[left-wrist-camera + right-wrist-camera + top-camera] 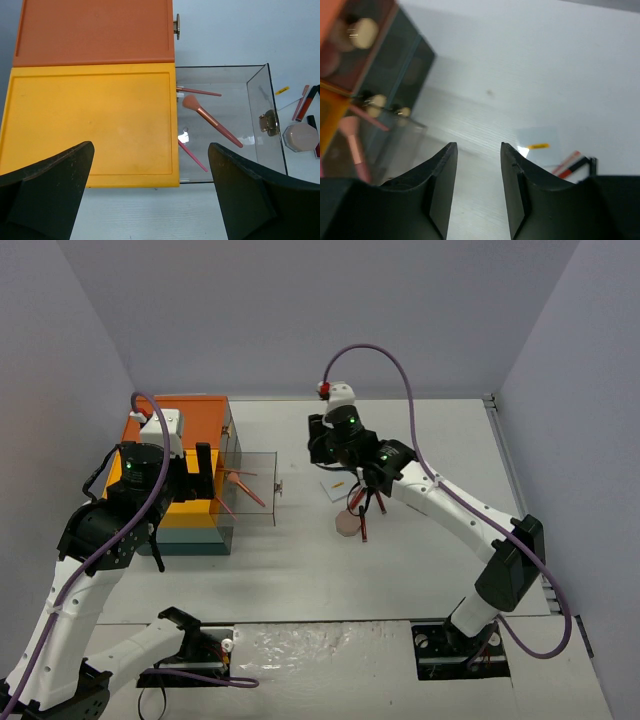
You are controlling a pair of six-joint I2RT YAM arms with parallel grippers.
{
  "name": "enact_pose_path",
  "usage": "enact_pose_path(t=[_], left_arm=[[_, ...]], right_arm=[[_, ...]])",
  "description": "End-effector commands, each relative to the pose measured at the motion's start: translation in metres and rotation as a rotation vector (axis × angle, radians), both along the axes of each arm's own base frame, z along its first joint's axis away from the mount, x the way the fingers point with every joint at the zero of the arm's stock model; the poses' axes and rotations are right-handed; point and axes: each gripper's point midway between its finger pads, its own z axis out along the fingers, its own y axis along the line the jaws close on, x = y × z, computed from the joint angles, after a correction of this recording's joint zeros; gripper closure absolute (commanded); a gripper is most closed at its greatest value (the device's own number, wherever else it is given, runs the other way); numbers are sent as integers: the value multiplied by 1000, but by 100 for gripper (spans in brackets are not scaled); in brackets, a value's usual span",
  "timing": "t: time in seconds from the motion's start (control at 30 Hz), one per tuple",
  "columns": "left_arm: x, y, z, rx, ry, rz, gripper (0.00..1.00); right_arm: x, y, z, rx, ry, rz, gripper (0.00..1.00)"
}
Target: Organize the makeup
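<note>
Loose makeup lies mid-table: a round pink puff (347, 524), thin red and black pencils (362, 515) and a white card (335, 487). My right gripper (322, 452) hangs just up-left of them, jaws partly open and empty (477, 150); its view shows the card (540, 146) and the pencils (572, 165) off to the right. Pink brushes (212, 122) lie in the clear drawer (265, 90). My left gripper (151, 146) is wide open above the yellow lid's near edge, holding nothing. The puff (300, 137) and the pencils (305, 102) also show at the right edge of the left wrist view.
The teal box (185, 465) with orange (95, 30) and yellow (90, 125) tops stands at the left, its clear drawer (265, 455) pulled out toward the middle. More small drawers with round knobs (362, 30) show on the box front.
</note>
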Motion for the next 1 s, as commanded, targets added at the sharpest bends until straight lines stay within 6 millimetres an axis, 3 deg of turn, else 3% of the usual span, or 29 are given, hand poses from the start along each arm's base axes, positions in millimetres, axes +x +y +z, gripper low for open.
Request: enact_pose_path(t=[0.0,0.1,0.3,0.53,0.63,0.97], left_arm=[[6,-5,22,-56,-69,2,3],[7,-6,20,-60,-65,-2,3],[6,-8,18,-71,-57,-9,3],[2,-5,18,-61,-52,-3,3],[1,-3,16,-52,-48,0,3],[3,-4,14,-55,-44,1,3]], right_arm=[[14,-66,-55,28,144,-213,65],[14,-76,-98,-7,237,-233,68],[17,-72,-154,-50,338,-253,71],[28,-72,-191,-58,372,-318,75],[29,-76,-197,-66,376,-345,76],[10,-101,-228,-110,430,-427,76]])
